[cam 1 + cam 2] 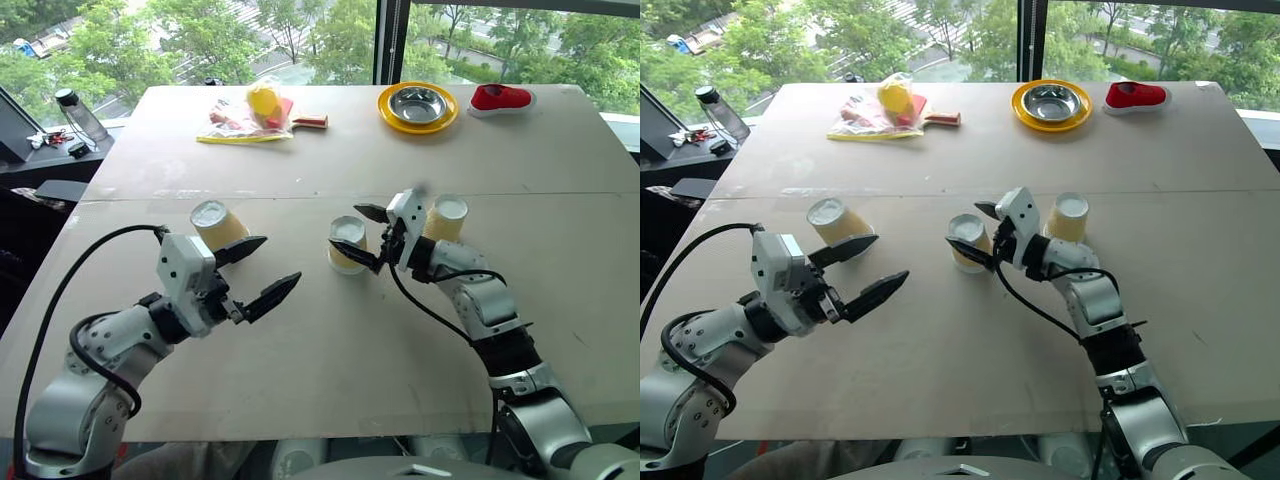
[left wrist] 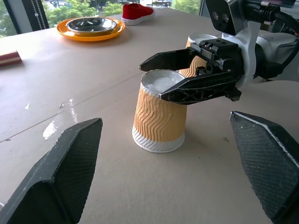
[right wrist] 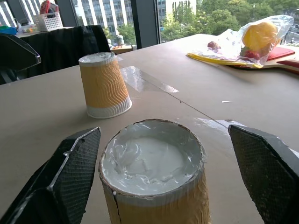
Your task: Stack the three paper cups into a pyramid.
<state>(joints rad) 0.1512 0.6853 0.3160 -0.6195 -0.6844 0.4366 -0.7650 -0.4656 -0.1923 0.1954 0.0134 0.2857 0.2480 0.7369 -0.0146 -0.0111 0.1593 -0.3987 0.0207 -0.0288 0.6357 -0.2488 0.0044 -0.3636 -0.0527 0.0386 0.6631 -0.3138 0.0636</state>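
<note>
Cups: three yellow-tan ribbed paper cups upside down, apart on beige desk [image 1: 330, 390], none stacked. Right claw [image 1: 365, 238] spread around middle cup [image 1: 347, 243]. Left claw [image 1: 262, 271] spread, empty, near left cup [image 1: 218, 224]. Third cup [image 1: 446, 217] behind right claw. No readable writing.

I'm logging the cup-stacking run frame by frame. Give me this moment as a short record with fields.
cups: three paper cups, all upside down on the table, none stacked
middle cup: between the open fingers of the right gripper
right cup: just behind the right gripper
left cup: beside the left gripper
left gripper: open, holding nothing
pyramid: not started
</note>
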